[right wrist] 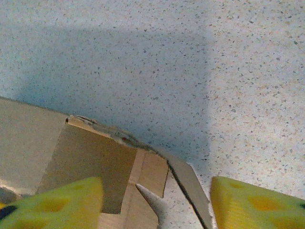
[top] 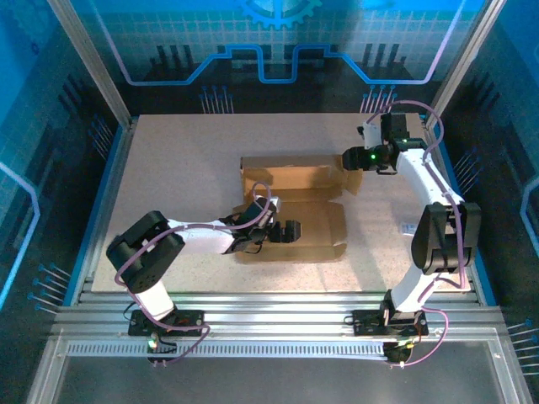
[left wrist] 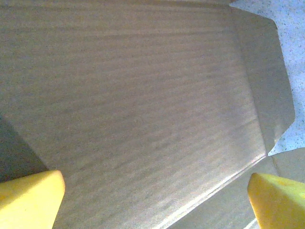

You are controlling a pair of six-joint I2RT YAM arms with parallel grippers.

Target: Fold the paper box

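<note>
**Top view.** The box (top: 295, 206) lay at the middle of the bench (top: 177, 168), partly formed. Its far wall appeared raised, while the near panel and side flaps lay flat. The left fingers (top: 290, 230) hung over the near panel, and the right fingers (top: 350, 159) were at the box's far right corner.

**Left wrist view.** The left fingers (left wrist: 29, 199) stood wide apart above the flat panel (left wrist: 143, 95), holding nothing.

**Right wrist view.** The right fingers (right wrist: 57, 202) stood apart astride an end flap (right wrist: 95, 162); contact could not be told.

By this evidence the task was at an early stage, with most folds left to make.
</note>
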